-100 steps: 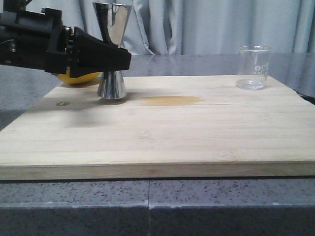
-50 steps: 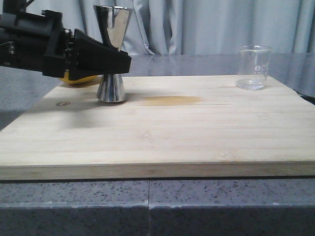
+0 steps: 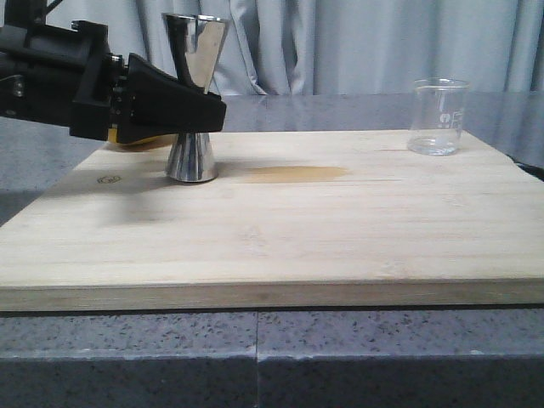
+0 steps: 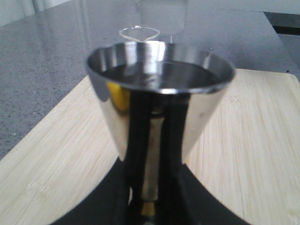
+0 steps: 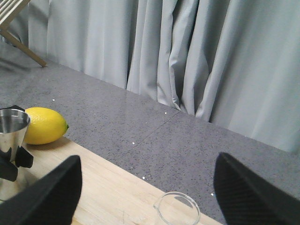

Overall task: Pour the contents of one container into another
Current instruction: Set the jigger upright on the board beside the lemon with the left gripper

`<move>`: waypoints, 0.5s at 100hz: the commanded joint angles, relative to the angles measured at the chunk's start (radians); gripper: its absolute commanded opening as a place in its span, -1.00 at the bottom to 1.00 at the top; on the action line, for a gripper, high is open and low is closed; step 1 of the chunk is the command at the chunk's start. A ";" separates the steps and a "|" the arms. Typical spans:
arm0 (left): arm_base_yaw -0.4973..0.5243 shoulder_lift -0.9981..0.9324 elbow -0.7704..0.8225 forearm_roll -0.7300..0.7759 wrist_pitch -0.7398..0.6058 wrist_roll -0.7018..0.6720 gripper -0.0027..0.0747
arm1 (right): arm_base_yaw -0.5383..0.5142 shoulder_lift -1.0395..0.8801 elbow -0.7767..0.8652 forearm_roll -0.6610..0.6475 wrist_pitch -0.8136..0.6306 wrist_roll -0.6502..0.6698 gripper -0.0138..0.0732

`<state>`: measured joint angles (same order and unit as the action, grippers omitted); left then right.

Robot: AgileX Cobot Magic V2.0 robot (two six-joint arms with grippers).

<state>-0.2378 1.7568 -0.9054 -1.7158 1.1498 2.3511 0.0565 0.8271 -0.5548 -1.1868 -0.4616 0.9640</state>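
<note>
Grey curtains back a bamboo board (image 3: 280,246) where your left gripper (image 3: 208,115) clamps the upright steel jigger (image 3: 195,51) near the far left corner, the glass beaker (image 3: 438,116) stands across by the far right corner, and your right gripper (image 5: 147,197), jaws apart, hovers well away from it.

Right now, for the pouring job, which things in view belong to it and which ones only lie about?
Belong to the job:
- small clear glass beaker, standing alone on the board's far right
- tall shiny steel hourglass jigger, upright, left claw at its waist

Just lying about:
- yellow lemon, behind the jigger
- pale wooden board under everything
- grey curtain
</note>
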 commanded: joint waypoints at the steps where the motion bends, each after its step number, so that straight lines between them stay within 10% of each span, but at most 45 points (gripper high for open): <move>1: 0.002 -0.040 -0.021 -0.059 0.060 -0.012 -0.98 | 0.000 -0.015 -0.025 0.023 -0.037 -0.001 0.55; 50: -0.002 0.047 -0.021 -0.136 0.119 -0.012 -0.98 | 0.000 -0.015 -0.025 0.022 -0.037 -0.001 0.54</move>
<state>-0.2378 1.8283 -0.9074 -1.7981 1.1996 2.3511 0.0565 0.8271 -0.5548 -1.1868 -0.4616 0.9640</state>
